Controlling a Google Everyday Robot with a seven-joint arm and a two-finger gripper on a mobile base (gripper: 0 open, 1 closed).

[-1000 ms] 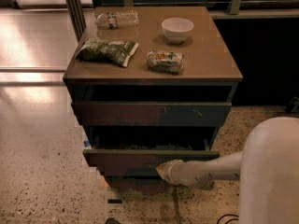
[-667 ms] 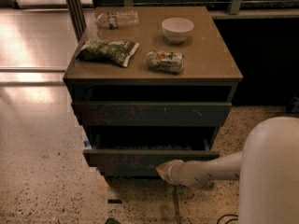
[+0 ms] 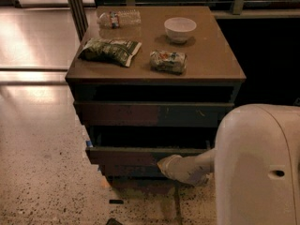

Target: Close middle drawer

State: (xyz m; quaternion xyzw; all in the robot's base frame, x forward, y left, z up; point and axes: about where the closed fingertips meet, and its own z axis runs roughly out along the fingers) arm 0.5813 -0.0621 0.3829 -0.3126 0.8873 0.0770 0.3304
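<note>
The middle drawer (image 3: 126, 155) is pulled out a little from the brown cabinet (image 3: 211, 64). Its dark front stands forward of the drawer front above (image 3: 150, 114), and its inside is in shadow. My gripper (image 3: 165, 165) is at the end of my white arm (image 3: 197, 168), low down at the right part of the middle drawer's front, against it or very close to it. The narrower, recessed bottom front (image 3: 131, 171) shows just below the drawer.
On the cabinet top lie a green snack bag (image 3: 108, 50), a small packet (image 3: 168, 61), a white bowl (image 3: 180, 29) and a plastic bottle (image 3: 118, 18). My white robot body (image 3: 260, 168) fills the lower right. Speckled floor (image 3: 42, 172) lies to the left.
</note>
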